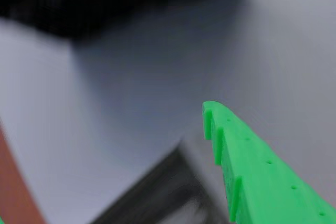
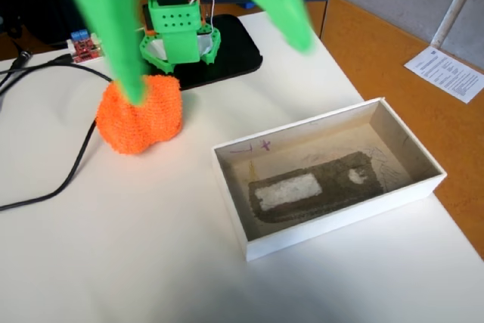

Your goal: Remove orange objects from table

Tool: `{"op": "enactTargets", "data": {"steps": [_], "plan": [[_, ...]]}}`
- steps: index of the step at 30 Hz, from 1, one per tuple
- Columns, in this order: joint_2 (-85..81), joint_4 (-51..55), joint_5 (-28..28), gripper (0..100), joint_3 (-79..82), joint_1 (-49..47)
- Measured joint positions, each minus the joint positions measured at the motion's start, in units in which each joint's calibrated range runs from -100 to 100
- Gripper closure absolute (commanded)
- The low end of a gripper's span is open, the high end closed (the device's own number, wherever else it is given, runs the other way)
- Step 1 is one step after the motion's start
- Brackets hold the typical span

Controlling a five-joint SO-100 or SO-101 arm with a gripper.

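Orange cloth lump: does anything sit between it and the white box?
Nothing visible does. In the fixed view the orange cloth lump lies on the table, and only bare tabletop separates it from the white box to its right. The black cable runs off the other side.

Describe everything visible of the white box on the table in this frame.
The white box is a shallow, open-topped rectangle with thin white walls, possibly card or foam board. Its floor is stained grey-brown around a paler rectangular patch, with faint pen scribbles near the far wall. It lies flat at an angle on the table, right of the orange cloth lump in the fixed view, apart from it. Nothing is inside it.
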Motion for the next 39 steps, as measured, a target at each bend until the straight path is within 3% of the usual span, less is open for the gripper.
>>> {"op": "enactTargets", "data": {"steps": [5, 7, 15, 27, 29, 31, 33, 35, 39], "plan": [[-6.9, -22.8, 6.3, 53, 36.3, 8.7], [-9.6, -26.6, 7.9, 53, 49.2, 12.2], [-13.8, -19.3, 10.5, 53, 71.0, 16.9], [-20.0, -6.8, 12.7, 54, 80.5, 12.5], [-20.0, -5.9, 13.0, 59, 81.5, 11.9], [-20.0, -5.3, 13.8, 77, 82.3, 11.9], [-20.0, -5.2, 14.4, 84, 83.2, 12.1], [-20.0, -5.2, 14.5, 98, 83.7, 12.5], [-20.0, -5.2, 15.2, 100, 85.3, 12.1]]}}
